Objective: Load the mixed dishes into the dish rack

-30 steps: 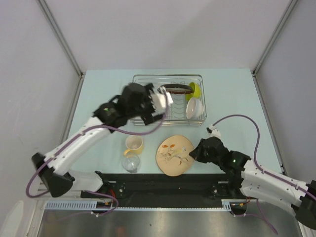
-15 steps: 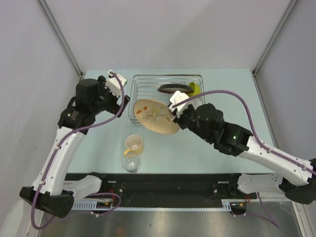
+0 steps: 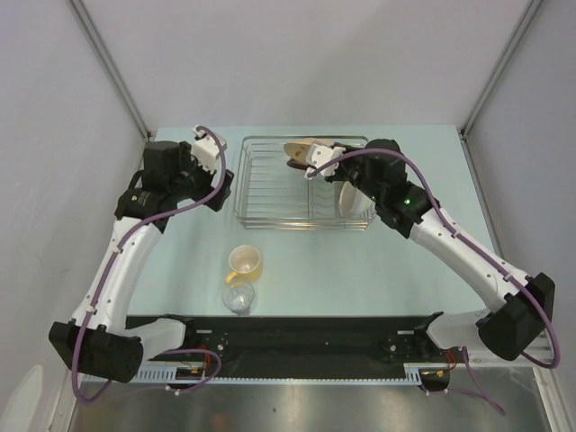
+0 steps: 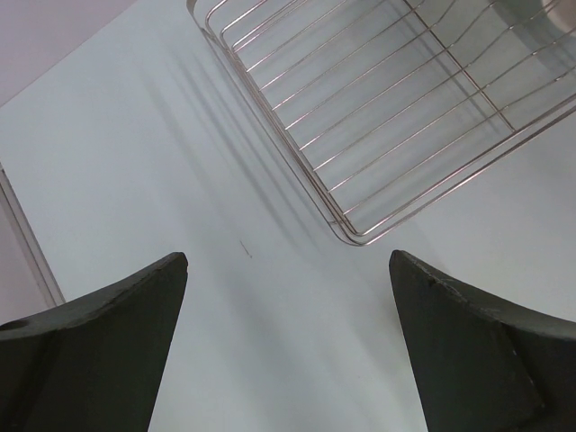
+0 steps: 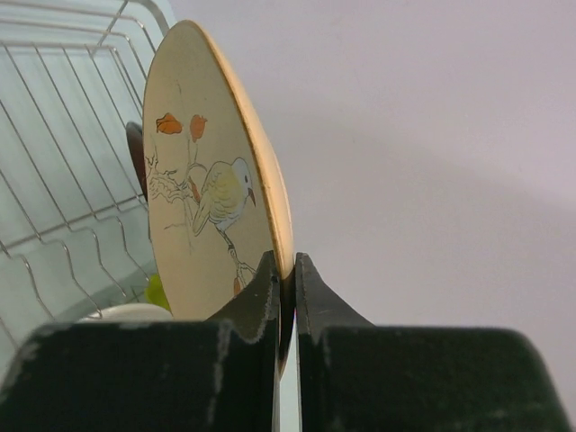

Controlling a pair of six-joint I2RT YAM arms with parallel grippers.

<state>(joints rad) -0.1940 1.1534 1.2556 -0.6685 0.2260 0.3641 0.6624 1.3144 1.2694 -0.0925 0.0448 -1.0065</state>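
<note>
My right gripper (image 3: 306,157) (image 5: 286,265) is shut on the rim of the beige patterned plate (image 3: 297,148) (image 5: 198,198), which it holds on edge over the back of the dish rack (image 3: 270,193) (image 5: 63,180). A white bowl (image 3: 354,200) (image 5: 126,312) rests in the rack's right end. In the right wrist view a dark dish (image 5: 135,148) and a lime-green bowl (image 5: 157,292) peek from behind the plate. The cream-yellow mug (image 3: 243,263) and the clear glass (image 3: 238,297) stand on the table in front of the rack. My left gripper (image 3: 219,180) (image 4: 288,261) hangs open and empty, left of the rack's corner (image 4: 378,117).
Pale walls with metal corner posts (image 3: 112,67) enclose the table on three sides. The arm bases and a black rail (image 3: 306,337) run along the near edge. The right arm's cable (image 3: 432,202) arcs above the table to the rack's right.
The right arm has carried the plate from the table in front of the rack to the rack's back and tipped it onto its edge. The left arm drew back from the rack and is still moving.
</note>
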